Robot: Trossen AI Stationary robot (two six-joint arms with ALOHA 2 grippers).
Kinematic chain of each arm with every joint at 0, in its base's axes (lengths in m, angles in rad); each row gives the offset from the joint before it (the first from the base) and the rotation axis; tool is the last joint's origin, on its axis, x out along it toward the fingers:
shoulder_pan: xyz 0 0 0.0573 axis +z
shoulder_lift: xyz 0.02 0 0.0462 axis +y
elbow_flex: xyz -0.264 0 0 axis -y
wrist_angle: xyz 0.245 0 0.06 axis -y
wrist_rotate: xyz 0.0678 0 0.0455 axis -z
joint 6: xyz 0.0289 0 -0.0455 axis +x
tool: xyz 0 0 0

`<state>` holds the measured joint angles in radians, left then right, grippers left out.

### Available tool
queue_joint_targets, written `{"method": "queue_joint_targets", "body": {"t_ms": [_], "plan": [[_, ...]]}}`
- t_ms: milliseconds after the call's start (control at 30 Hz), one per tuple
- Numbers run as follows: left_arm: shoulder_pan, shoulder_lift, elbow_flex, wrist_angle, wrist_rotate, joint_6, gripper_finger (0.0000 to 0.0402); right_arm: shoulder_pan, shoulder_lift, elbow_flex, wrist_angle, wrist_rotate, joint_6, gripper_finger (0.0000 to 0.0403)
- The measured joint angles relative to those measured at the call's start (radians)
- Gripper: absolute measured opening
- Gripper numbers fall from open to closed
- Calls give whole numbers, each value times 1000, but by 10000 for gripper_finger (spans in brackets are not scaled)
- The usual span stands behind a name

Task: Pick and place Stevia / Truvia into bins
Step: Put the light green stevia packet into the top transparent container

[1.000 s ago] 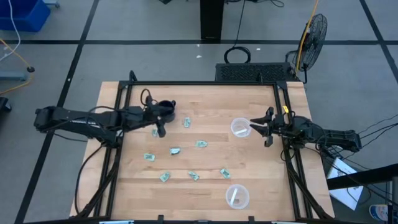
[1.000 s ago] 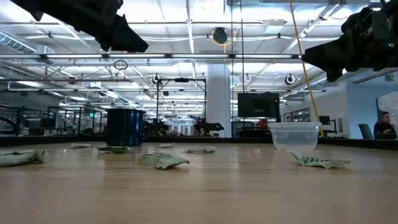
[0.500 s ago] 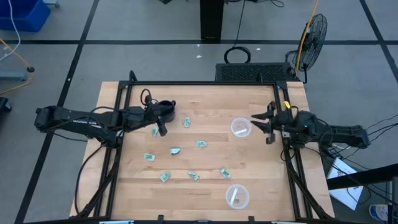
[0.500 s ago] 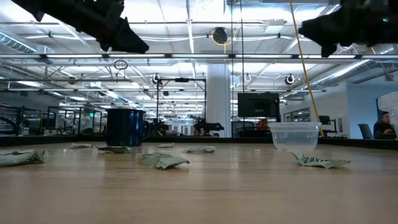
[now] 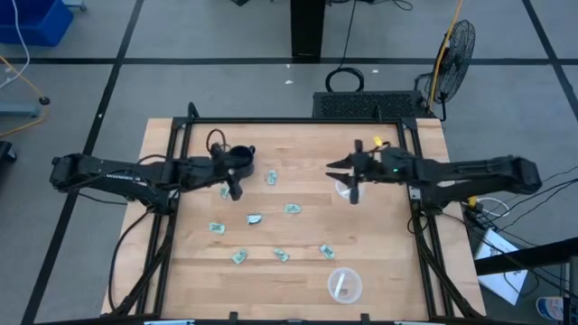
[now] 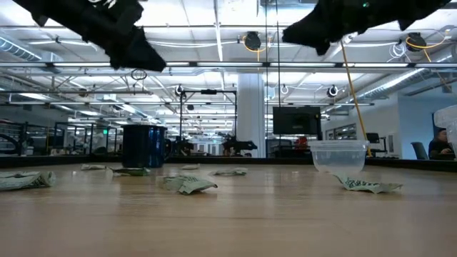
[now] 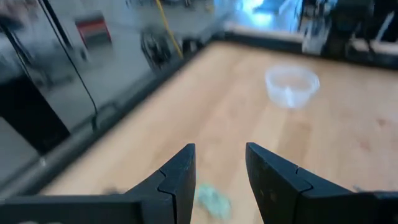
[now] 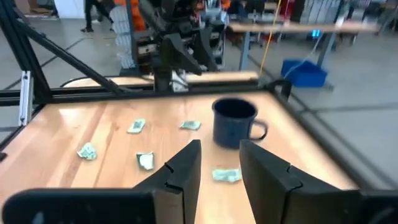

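Hovering, right gripper (image 5: 348, 174): above the worktop over the bin nearest the right edge, fingers parted with a narrow gap, nothing between them.
Left gripper (image 5: 231, 183): above the worktop just inside the left edge, beside the mug; fingers (image 7: 176, 180) parted, nothing held; a sachet shows on the wood under the gap.
Bin, right edge (image 5: 344, 187): clear plastic cup, partly hidden under the right gripper; upright in the low view (image 6: 339, 155); contents cannot be told.
Bin, near edge (image 5: 343, 285): clear cup right of centre along the near edge, something pale inside.
Stevia / Truvia sachets (image 5: 291, 208): about eight pale green-and-white packets loose on the wood between the mug and the near-edge bin, well apart from one another; several look crumpled.
Mug (image 5: 239, 159): dark, upright, toward the far-left corner; not a target.
Step in hand, judged: both grippers up and unladen, a fresh pick is due.
Doing it well: pick one sachet standing clear of its neighbours, bring the fingertips down astride its short sides until they nearly touch the wood, pinch fully since the paper is thin, lift straight, let go only once centred over a bin's rim.
Risk: a flat packet may slide out of the pinch or skid away.
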<state>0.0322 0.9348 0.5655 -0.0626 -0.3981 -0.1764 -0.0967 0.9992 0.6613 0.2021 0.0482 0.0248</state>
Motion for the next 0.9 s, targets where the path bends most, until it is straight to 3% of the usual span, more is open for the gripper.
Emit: {"method": "queue_joint_targets", "body": {"t_ms": [167, 367, 467, 600, 733, 900], "plan": [[-2, 7, 0, -161, 104, -28, 147, 0, 99, 0, 26, 1, 65, 105], [-23, 8, 0, -278, 188, -38, 147, -5, 178, -7, 39, 8, -14, 105], [-31, 7, 0, -339, 189, -112, 147, -13, 229, -7, 124, 53, -11, 105], [-35, 8, -24, -428, 158, -334, 147, -14, 303, -7, 211, 107, -78, 105], [-34, 8, -109, -436, 59, -466, 147, -21, 385, -7, 321, 139, -138, 105], [-34, 14, -235, -413, 61, -580, 147, -56, 488, -7, 480, 134, -64, 105]]}}
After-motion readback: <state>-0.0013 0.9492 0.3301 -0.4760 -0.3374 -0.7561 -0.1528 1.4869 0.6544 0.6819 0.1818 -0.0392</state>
